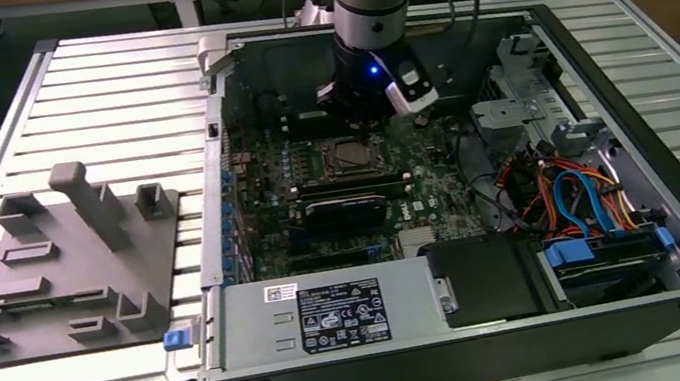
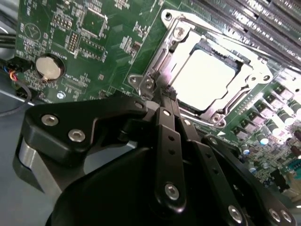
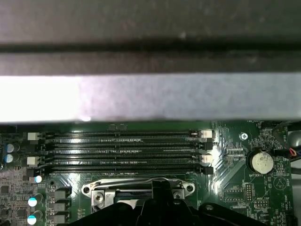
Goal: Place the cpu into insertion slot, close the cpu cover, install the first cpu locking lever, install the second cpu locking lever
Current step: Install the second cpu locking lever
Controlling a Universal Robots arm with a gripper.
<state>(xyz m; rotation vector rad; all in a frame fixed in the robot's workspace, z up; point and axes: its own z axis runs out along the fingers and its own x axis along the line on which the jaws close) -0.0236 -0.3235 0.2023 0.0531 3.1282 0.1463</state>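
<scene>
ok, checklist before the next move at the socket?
1. Cpu seated in the slot: ok, it lies flat inside the window.
2. Cover closed: ok, it lies flat around the cpu.
3. Tool at the socket: ok, its tips sit at the cover's edge near a corner.
4. Tool shut: ok, fingers together.
5. Tool gripping anything: cannot tell.
6. Both levers latched: cannot tell.
</scene>
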